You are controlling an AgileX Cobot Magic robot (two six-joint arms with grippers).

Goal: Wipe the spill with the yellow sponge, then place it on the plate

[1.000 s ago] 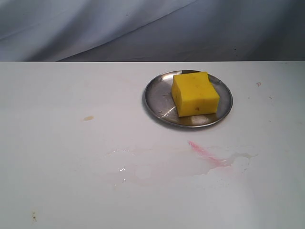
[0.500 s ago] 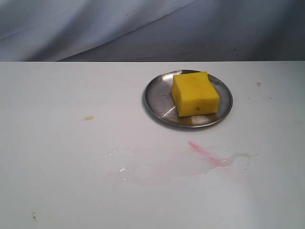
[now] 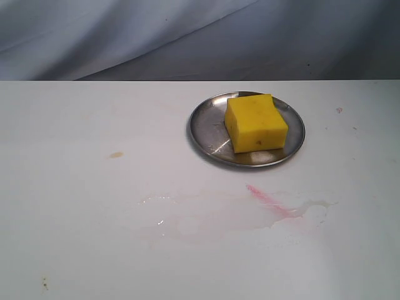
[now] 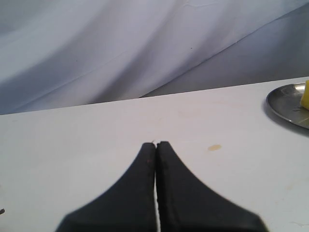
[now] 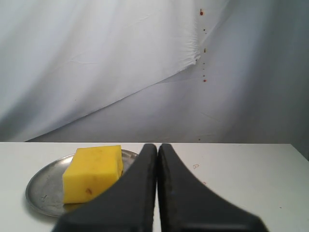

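The yellow sponge [image 3: 255, 122] sits on the silver plate [image 3: 203, 128] at the back right of the white table. In front of the plate lies the spill [image 3: 237, 215], smeared into a thin wet film with a pink streak [image 3: 270, 201]. Neither gripper shows in the exterior view. My left gripper [image 4: 156, 143] is shut and empty above the bare table, with the plate [image 4: 285, 104] and a sliver of the sponge [image 4: 305, 94] at the picture's edge. My right gripper [image 5: 158, 146] is shut and empty, back from the sponge [image 5: 92, 172] and the plate [image 5: 43, 188].
A small amber spot [image 3: 116, 155] marks the table on the left, also seen as the amber spot [image 4: 214, 147] in the left wrist view. A grey-white cloth backdrop [image 3: 187, 37] hangs behind the table's far edge. Small specks [image 3: 44, 283] lie near the front left.
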